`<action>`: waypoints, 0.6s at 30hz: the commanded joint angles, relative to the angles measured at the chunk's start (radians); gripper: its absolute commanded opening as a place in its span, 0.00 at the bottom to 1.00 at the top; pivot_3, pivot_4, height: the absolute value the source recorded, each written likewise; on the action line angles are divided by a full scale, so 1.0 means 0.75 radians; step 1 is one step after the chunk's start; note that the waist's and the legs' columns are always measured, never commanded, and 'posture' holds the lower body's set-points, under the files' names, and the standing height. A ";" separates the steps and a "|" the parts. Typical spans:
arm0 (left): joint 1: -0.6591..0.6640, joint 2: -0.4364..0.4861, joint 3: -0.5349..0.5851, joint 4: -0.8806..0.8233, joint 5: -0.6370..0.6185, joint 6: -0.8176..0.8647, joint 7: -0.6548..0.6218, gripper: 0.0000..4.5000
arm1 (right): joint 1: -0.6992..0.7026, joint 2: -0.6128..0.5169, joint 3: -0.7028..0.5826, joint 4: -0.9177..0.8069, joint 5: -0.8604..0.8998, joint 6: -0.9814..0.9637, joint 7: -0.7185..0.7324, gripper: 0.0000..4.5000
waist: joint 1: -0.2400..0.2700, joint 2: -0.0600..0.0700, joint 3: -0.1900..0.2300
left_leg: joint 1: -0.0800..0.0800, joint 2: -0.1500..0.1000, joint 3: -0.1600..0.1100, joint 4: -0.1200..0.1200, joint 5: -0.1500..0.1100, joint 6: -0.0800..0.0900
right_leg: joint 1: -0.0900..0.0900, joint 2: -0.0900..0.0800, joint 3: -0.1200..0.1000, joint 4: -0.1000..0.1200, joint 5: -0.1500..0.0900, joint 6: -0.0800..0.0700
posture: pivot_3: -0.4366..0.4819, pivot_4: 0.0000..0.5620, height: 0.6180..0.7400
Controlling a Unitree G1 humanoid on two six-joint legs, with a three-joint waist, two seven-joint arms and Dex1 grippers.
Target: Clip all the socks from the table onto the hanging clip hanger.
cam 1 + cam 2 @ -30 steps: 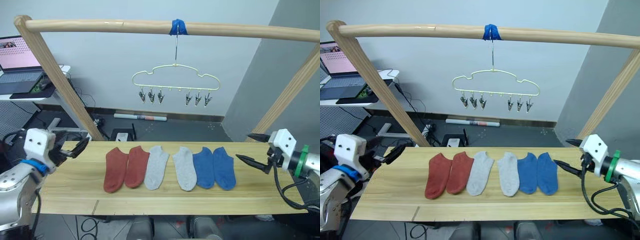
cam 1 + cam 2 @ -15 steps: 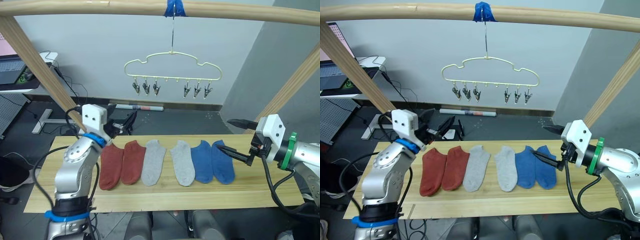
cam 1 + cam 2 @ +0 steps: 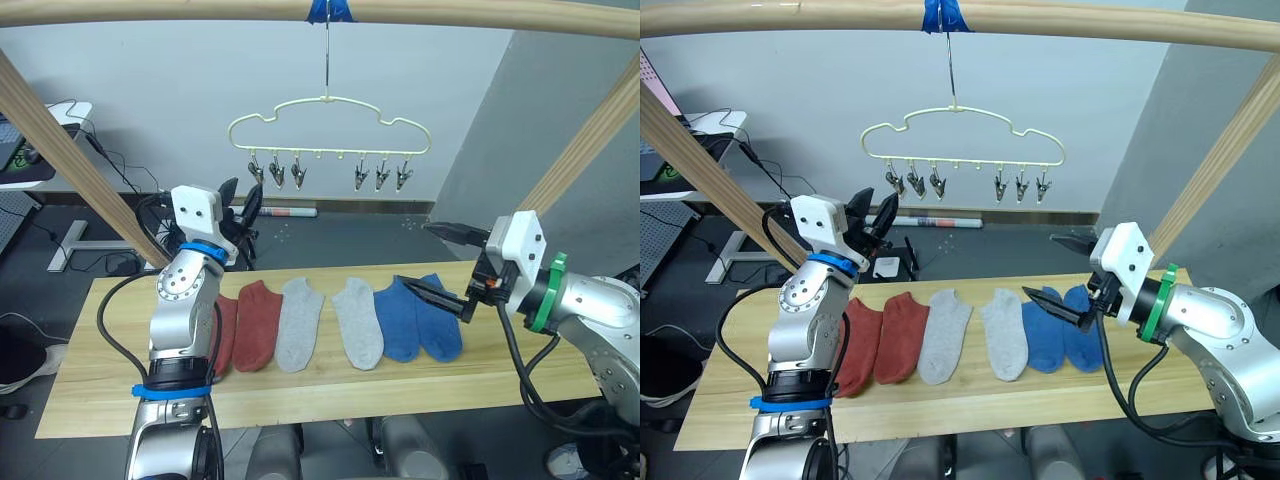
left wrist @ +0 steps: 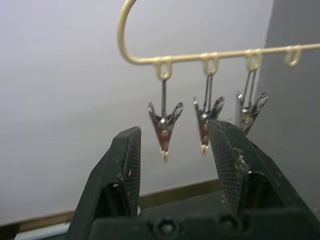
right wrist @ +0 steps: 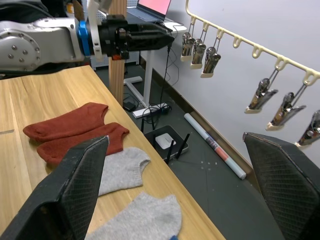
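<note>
Here nothing has been picked up yet: all six socks lie flat in a row on the table [image 3: 90, 400], toes toward the robot, so each can be taken singly. From the robot's left they run rust red sock [image 3: 224, 335], partly hidden behind the left forearm, second rust red sock [image 3: 257, 324], grey sock [image 3: 297, 323], second grey sock [image 3: 357, 321], blue sock [image 3: 401, 318] and second blue sock [image 3: 438, 320]; neighbours touch or lie close together, except for a clear gap between the two grey ones.

The clip hanger [image 3: 328, 122] hangs by its hook from the wooden pole [image 3: 150, 10], where blue tape [image 3: 328, 9] fixes it, well above the table's far edge. That leaves its silver clips [image 3: 276, 171] dangling free in two groups of three, with room beneath for a sock to hang.

The left gripper [image 3: 240, 205] is raised and about level, its fingers spread and empty, pointing forward toward the left group of clips. In the left wrist view the nearest clip [image 4: 164, 127] sits framed between the two fingers but seems to lie beyond them, not touched; the depth is hard to judge there. This looks like an arm readied to pinch a clip open.

The right gripper [image 3: 432, 262] is also wide open and empty, one finger held high, the lower one also well above the table. It is probably lining up to take a blue sock, which would then have to be carried up to the clips.
</note>
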 commanded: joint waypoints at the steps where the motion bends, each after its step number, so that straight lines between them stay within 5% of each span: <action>1: -0.055 -0.007 0.014 0.028 0.002 -0.027 0.027 0.50 | -0.032 0.011 0.002 -0.042 0.036 0.001 -0.011 1.00 | 0.000 -0.001 0.002 | 0.000 0.000 0.000 0.000 0.000 0.000 | 0.000 0.000 0.000 0.000 0.000 0.000 | 0.19 0.50 1.00; 18: -0.282 -0.003 0.003 0.360 0.042 -0.177 0.001 0.50 | -0.182 0.092 0.086 -0.056 0.116 0.068 -0.074 1.00 | -0.004 -0.001 0.008 | -0.003 0.000 0.000 -0.002 0.000 0.000 | -0.002 0.000 -0.001 -0.004 -0.001 0.001 | 0.20 0.48 1.00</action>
